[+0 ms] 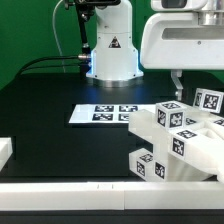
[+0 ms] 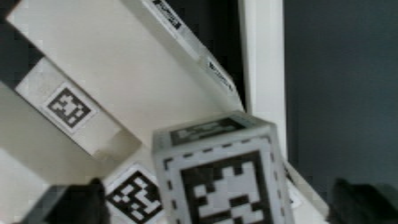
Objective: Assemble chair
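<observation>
The chair [image 1: 178, 135] parts are seen heaped on the counter [image 1: 50, 140] at the exterior view's right. Stiff, light, smooth plastic is judged; a tagged block [image 2: 222, 170] should be taken across flat faces. The pincer [image 2: 205, 205] appears parted, apparently straddling it; grip cannot be confirmed.

Even, bright light falls on the dark table [image 1: 50, 90]; the close wrist view is soft and blurred.

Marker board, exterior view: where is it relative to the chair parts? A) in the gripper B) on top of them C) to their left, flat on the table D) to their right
C: the marker board lies flat on the black table, with the tagged chair parts clustered to its right in the exterior view.
</observation>
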{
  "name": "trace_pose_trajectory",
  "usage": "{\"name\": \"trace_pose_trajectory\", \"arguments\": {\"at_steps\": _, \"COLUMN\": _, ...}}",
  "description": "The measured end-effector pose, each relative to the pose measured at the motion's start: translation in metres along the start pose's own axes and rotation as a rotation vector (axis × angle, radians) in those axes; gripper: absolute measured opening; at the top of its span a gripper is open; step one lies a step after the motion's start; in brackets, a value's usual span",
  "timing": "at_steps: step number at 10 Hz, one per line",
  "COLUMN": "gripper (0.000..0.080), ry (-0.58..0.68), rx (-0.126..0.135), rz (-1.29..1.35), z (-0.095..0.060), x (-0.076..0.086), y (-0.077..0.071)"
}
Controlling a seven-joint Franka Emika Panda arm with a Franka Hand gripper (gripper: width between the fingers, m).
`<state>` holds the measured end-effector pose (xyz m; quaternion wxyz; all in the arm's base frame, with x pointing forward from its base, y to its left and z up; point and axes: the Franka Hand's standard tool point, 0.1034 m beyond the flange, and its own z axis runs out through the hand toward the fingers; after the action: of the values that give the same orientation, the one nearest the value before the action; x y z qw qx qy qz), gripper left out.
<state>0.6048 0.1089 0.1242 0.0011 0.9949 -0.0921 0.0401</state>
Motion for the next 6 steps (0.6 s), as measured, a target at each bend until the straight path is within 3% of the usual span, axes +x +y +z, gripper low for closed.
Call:
{"name": "trace_pose_trajectory", "arguments": {"at_steps": 1, "gripper": 0.0411, "ry": 0.0, "rx": 0.0, "rz": 0.0, "z": 0.0, "x": 0.0001, "y": 0.0002}}
{"name": "trace_pose_trajectory", "arguments": {"at_steps": 2, "gripper": 0.0411, "ry": 0.0, "rx": 0.001, "rz": 0.016, "z": -0.0001, "x": 0.0002, "y": 0.0}}
{"name": "trace_pose_trajectory", "arguments": {"at_steps": 3, "gripper": 0.0285, "ry": 0.001, "rx": 0.002, "rz": 0.085, "z": -0.0001, "x": 0.0002, "y": -0.0001}}
{"name": "trace_pose_trajectory", "arguments": {"at_steps": 6, "gripper": 0.0285, "ry": 0.001, "rx": 0.003, "rz": 0.287, "z": -0.0002, "x": 0.0004, "y": -0.0001}}
